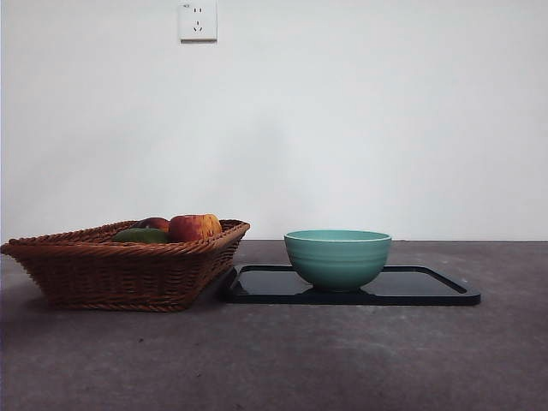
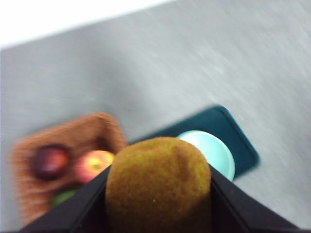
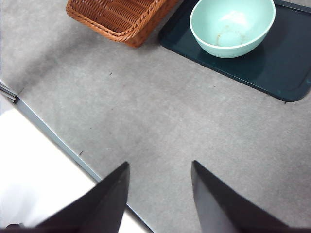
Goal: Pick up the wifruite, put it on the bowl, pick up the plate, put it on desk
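My left gripper [image 2: 159,182] is shut on the wifruite [image 2: 155,165], a fuzzy orange-brown fruit, and holds it high above the desk [image 1: 300,360]. Far beneath it lie the basket and the teal bowl [image 2: 214,150]. The bowl [image 1: 337,257] stands empty on the black rectangular plate [image 1: 428,287], a flat tray. My right gripper [image 3: 160,164] hangs open over bare desk near the table's edge, well short of the bowl [image 3: 232,26] and plate [image 3: 286,73]. Neither arm shows in the front view.
A brown wicker basket [image 1: 120,265] sits just left of the plate, holding a red-yellow apple [image 1: 194,227], a dark red fruit [image 2: 50,162] and a green fruit [image 1: 139,235]. The desk's edge [image 3: 48,131] runs close beside my right gripper.
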Available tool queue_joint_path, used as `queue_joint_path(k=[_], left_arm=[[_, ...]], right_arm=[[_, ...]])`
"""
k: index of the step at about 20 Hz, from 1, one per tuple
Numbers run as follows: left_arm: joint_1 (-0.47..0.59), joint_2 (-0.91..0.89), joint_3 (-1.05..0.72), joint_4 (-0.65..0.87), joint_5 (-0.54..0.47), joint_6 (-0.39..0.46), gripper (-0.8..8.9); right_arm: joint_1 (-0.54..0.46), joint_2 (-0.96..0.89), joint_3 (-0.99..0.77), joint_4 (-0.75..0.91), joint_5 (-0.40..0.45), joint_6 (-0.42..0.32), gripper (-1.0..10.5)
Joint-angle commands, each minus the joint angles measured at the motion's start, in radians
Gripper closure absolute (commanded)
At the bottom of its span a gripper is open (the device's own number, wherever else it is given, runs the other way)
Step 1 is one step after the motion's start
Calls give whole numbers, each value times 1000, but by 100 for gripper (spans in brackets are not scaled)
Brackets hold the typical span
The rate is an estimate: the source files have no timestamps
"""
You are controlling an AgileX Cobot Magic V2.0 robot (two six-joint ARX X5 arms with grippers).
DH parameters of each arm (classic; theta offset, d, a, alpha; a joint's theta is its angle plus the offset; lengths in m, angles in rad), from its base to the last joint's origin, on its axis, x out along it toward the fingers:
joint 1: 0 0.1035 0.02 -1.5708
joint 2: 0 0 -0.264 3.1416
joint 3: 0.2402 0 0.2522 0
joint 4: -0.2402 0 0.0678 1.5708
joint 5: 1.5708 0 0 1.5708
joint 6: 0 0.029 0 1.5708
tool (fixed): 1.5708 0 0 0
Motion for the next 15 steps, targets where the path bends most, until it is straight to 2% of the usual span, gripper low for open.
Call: queue_joint_path(k=[1, 7, 9, 15], left_arm=[[9, -54, 25, -34, -37, 1, 671], [37, -203, -71, -82, -59, -17, 671], [37, -270, -179, -36, -59, -30, 671], [37, -463, -705, 270, -59, -55, 672]], right_arm=[[5, 5, 11, 10, -2, -9, 744], [5, 5, 11, 10, -2, -11, 744], [5, 5, 11, 12, -2, -13, 744], [5, 5, 11, 21, -3, -12, 744]])
